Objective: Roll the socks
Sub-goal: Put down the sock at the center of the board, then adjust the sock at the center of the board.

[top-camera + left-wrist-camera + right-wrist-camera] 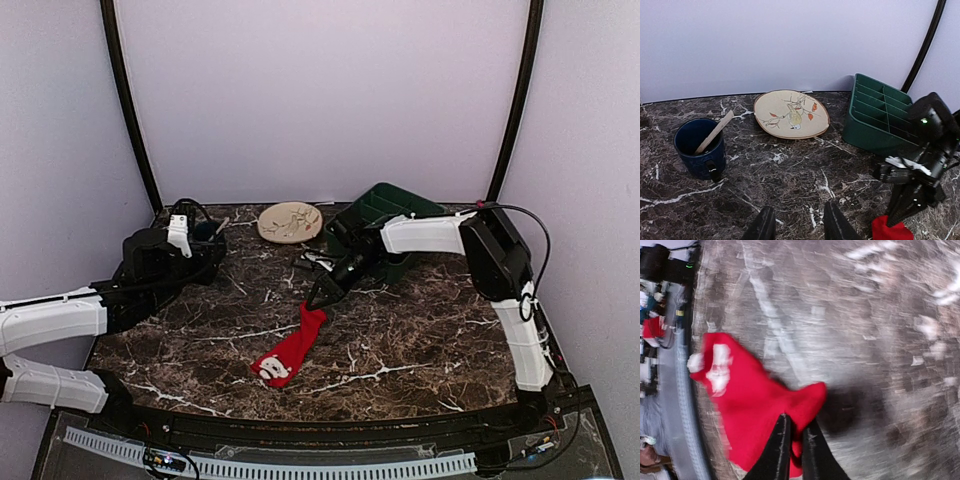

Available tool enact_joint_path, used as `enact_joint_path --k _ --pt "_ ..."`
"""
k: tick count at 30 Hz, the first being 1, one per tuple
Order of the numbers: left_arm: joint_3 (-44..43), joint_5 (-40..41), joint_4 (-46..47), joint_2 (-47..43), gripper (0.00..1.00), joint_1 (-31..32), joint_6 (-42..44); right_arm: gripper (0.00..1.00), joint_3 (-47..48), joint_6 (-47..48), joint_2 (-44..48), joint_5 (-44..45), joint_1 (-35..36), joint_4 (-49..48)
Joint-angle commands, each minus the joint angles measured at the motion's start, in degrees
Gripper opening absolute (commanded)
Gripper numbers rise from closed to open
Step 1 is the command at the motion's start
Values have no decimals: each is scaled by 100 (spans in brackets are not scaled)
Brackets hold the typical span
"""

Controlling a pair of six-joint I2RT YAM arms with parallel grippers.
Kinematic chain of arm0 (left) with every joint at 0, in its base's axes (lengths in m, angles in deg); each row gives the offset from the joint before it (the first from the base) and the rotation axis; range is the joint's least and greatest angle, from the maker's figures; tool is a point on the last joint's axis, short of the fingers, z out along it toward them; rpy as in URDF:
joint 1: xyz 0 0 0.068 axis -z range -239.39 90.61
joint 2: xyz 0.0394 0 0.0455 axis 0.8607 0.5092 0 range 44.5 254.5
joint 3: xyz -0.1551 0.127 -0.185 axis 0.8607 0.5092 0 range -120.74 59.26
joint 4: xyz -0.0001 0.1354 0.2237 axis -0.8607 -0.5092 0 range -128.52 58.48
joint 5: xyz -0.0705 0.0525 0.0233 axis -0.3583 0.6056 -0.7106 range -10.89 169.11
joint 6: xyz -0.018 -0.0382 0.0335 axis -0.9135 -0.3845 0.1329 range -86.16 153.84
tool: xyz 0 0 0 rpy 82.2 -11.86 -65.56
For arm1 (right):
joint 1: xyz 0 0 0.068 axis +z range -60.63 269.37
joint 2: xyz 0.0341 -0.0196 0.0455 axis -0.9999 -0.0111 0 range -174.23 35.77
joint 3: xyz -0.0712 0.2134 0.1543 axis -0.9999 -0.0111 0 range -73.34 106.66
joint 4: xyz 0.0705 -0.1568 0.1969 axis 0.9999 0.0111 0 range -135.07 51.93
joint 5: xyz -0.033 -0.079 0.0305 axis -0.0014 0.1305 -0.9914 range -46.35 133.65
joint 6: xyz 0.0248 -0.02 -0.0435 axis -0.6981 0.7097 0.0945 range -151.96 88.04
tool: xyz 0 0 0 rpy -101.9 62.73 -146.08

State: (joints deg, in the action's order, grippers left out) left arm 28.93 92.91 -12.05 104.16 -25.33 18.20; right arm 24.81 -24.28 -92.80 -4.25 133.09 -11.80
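A bright red sock [293, 347] with a small white patterned end lies stretched on the dark marble table, its far end lifted. My right gripper [318, 300] is shut on that far end; in the right wrist view the black fingers [777, 450] pinch the red fabric [745, 400], and the view is motion-blurred. The red tip also shows in the left wrist view [887, 231] under the right gripper. I see only one red sock shape. My left gripper [796, 220] is open and empty over bare table at the left, apart from the sock.
A dark blue mug [696, 147] with a wooden stick stands at the back left. A cream plate with a bird picture [791, 113] lies at the back middle. A green divided rack [385, 225] stands at the back right, under the right arm.
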Motion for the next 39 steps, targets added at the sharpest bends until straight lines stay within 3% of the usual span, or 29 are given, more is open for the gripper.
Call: enact_joint_path --k 1,6,13,19,21,22,23,24,28,31,33,39 --pt "11 -592 511 217 34 25 336 15 878 438 -549 1013 -116 434" --pt "-56 -1505 653 502 34 81 589 38 999 415 -406 1848 -282 495" --pt "-443 -2225 166 1019 30 762 1419 43 547 314 188 2386 -426 285" --pt "-912 -2052 -578 1554 24 1356 1941 45 -499 54 1209 2874 -271 -671" --pt "-831 -1963 -553 1531 24 1379 1918 49 -899 17 1589 3342 -113 -1028" --pt "-792 -1902 -530 1495 24 1385 1919 79 -1099 41 1786 3728 -6 -1231" --pt "-764 -1843 -526 1462 25 1388 1930 97 -1313 88 1980 4119 86 -1495" --pt "-744 -1790 -537 1435 25 1392 1952 100 -1534 124 2173 4470 154 -1825" --pt "-749 -1717 -610 1421 25 1392 2078 100 -2628 -542 2802 5600 62 -4031" --pt "-829 -1740 -762 1470 26 1395 2119 100 -2925 -1018 2943 5418 -118 -5173" --pt "-883 -1732 -919 1487 26 1402 2113 93 -2718 -1198 2852 5092 -209 -5142" --pt "-932 -2054 -1402 1480 25 1421 1952 59 -2084 -1305 2385 4784 -133 -4023"
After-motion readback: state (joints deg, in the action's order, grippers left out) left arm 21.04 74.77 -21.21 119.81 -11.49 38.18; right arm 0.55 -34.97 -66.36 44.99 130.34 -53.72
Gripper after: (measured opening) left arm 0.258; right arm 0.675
